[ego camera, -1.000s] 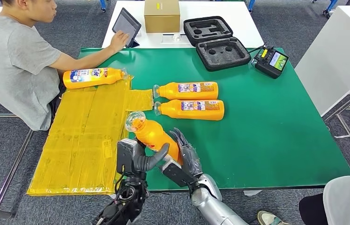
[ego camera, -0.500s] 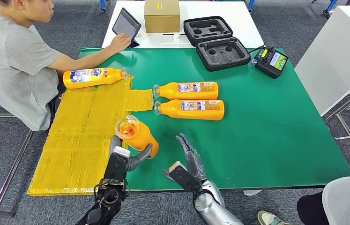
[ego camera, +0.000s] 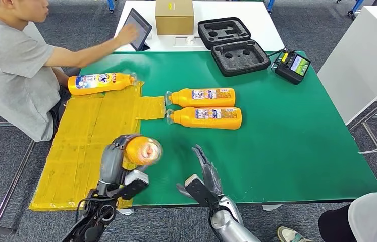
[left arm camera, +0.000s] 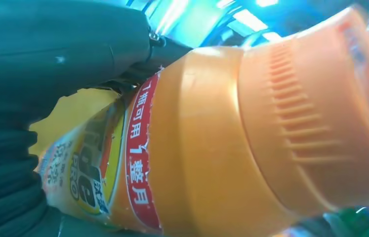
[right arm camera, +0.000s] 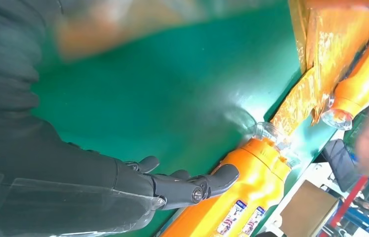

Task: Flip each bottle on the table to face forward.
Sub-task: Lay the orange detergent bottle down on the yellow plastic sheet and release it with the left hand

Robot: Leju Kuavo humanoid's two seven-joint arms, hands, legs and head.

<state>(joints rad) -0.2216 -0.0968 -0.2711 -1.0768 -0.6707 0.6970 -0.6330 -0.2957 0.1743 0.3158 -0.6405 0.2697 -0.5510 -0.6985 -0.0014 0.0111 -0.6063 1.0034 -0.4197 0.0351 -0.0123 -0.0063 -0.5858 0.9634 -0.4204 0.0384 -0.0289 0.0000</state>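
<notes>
Bottles lie across the scene: at far left, one orange bottle [ego camera: 98, 82] rests on its side at the yellow sheet's [ego camera: 83, 151] top edge, near a seated person [ego camera: 17, 65]. Next, the left hand [ego camera: 115, 164] grips a lifted bottle [ego camera: 142, 150], cap toward the camera, above the sheet's right edge. Further right, the right hand [ego camera: 204, 176] hovers with fingers spread, holding nothing, over the green table [ego camera: 297, 141]. Two more bottles [ego camera: 204, 106] lie side by side beyond it.

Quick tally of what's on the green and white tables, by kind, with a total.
Orange bottles: 4 (one in the left hand at, others at)
Tablet: 1
Cardboard box: 1
Foam-lined case: 1
Controller: 1
Total: 8
</notes>
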